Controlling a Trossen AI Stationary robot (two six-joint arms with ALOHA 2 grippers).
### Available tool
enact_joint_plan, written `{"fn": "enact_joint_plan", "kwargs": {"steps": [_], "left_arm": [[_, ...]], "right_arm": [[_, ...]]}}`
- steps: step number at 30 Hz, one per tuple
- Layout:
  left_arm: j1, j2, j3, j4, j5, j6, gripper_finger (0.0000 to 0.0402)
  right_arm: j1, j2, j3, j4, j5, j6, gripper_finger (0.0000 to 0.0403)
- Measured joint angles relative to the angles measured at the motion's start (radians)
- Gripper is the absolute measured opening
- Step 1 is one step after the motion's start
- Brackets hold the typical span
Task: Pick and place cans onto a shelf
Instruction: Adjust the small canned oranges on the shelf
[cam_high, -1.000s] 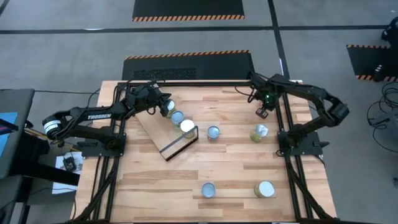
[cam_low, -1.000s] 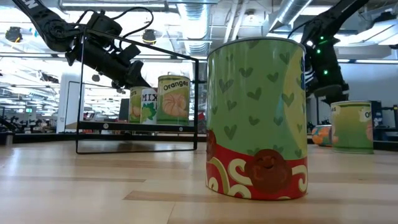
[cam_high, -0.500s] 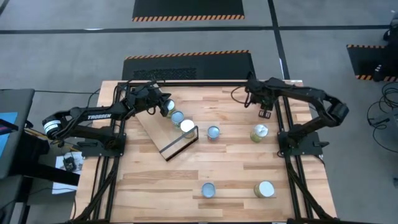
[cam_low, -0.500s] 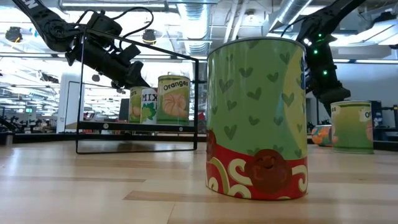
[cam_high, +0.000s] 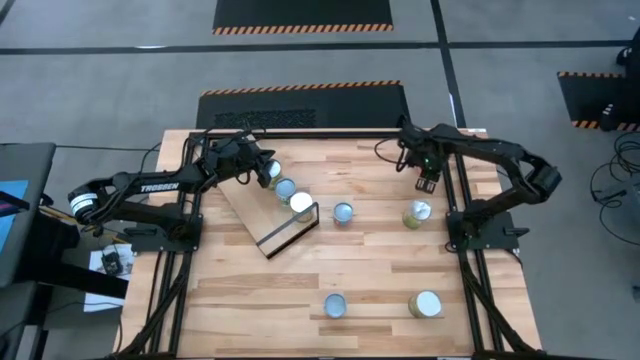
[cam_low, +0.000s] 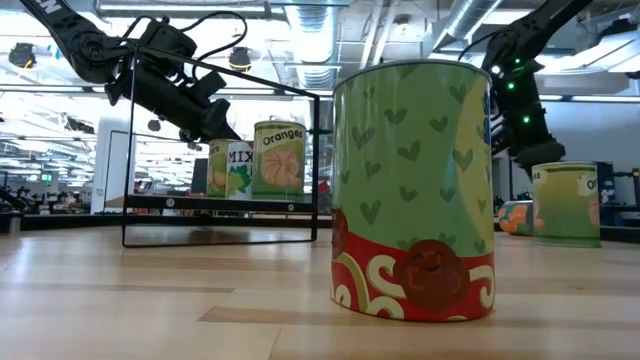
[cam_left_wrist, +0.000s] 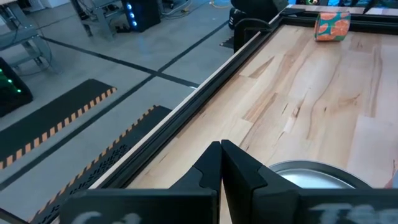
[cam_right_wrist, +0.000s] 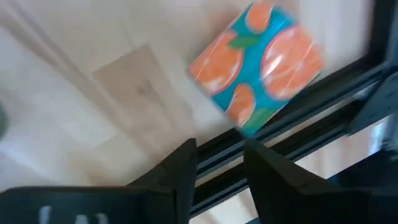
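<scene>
The plywood shelf (cam_high: 252, 214) lies slanted at the far left, its black frame (cam_high: 291, 231) at the near end. Three cans stand on it in a row (cam_high: 285, 188); they also show in the low view (cam_low: 278, 155). My left gripper (cam_high: 262, 168) is shut beside the farthest of them (cam_high: 271, 176), whose silver top shows just past the fingertips (cam_left_wrist: 311, 175). My right gripper (cam_high: 427, 181) is open at the far right, above an orange-and-teal block (cam_right_wrist: 260, 61) that lies by the black rail. My left gripper's shut fingers (cam_left_wrist: 221, 152) stand at the rim of the farthest shelf can's top. I cannot tell whether they touch it.
Loose cans stand on the table at mid-centre (cam_high: 343, 212), mid-right (cam_high: 417, 213), near centre (cam_high: 335, 306) and near right (cam_high: 426, 304). The near-centre one fills the low view (cam_low: 413, 190). Black frame rails (cam_high: 462, 215) run along the table's sides.
My right arm's wrist has turned a little above the far right corner. Its gripper has opened partway over the block. The cans and the shelf have not moved.
</scene>
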Motion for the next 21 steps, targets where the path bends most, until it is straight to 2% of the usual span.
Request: {"fn": "enact_joint_plan", "kwargs": {"steps": [4,8,15,21], "left_arm": [[0.0,0.0,0.0,-0.001,0.0,0.0,0.0],[0.0,0.0,0.0,-0.001,-0.001,0.002,0.0],[0.0,0.0,0.0,-0.002,-0.01,0.005,0.0],[0.0,-0.001,0.0,-0.003,-0.012,0.012,0.0]], "right_arm": [[-0.036,0.0,-0.001,-0.014,-0.046,0.051,0.0089],[-0.062,0.002,-0.027,0.076,-0.074,0.071,0.0014],[-0.091,0.002,-0.022,0.209,-0.075,0.116,0.0034],[-0.13,0.002,0.013,0.343,-0.094,0.075,0.0029]]}}
